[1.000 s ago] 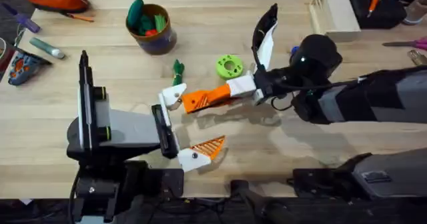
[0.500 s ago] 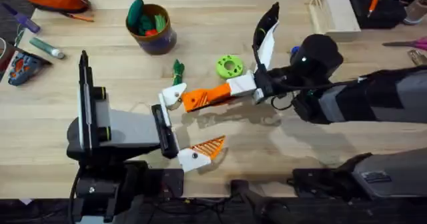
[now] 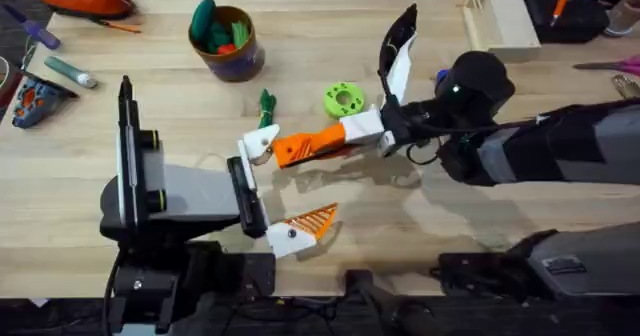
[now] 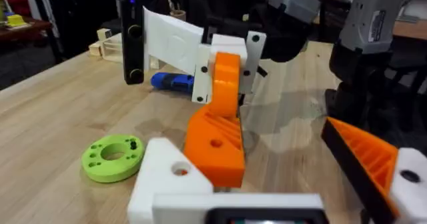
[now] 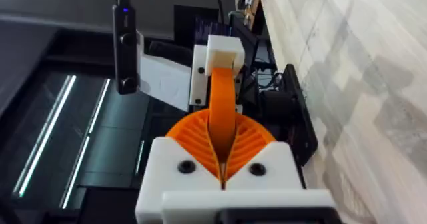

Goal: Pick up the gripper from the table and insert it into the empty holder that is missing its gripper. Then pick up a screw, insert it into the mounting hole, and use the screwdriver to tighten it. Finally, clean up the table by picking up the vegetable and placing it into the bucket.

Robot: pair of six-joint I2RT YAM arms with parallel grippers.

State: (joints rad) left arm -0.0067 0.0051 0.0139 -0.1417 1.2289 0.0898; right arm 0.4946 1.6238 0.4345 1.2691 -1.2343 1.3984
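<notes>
Nearest to us, at about 7 o'clock on the light wooden plank table [image 3: 450,216], the left gripper [image 3: 283,191] stands with its jaws wide. Its near side carries a white mount with an orange ribbed wedge [image 3: 312,222]. Its far side is the white angular plastic holder [image 3: 258,144], which has no finger of its own. Pressed against that holder from 3 o'clock is the small orange wedge-shaped plastic gripper finger [image 3: 305,148]. In the left wrist view the finger [image 4: 217,134] touches the holder [image 4: 167,177], but we cannot tell whether it is fully seated. The right gripper [image 3: 345,136] has its ribbed pads closed on the finger's other end, as the right wrist view shows [image 5: 223,164]. Nothing has shifted over the last second, with both arms and the finger in the same places. We judge this to be a slow seating push, or a stall, with the insertion not yet done. Farther off, at 12 o'clock from the holder, lies the small dark-green leafy toy vegetable [image 3: 266,104]. The lime-green round disc [image 3: 343,100] is at its 3 o'clock. The blue cylindrical screwdriver [image 4: 172,82] lies behind the right arm. The squat blue-purple bucket [image 3: 247,58] sits at 11 o'clock on the table.
</notes>
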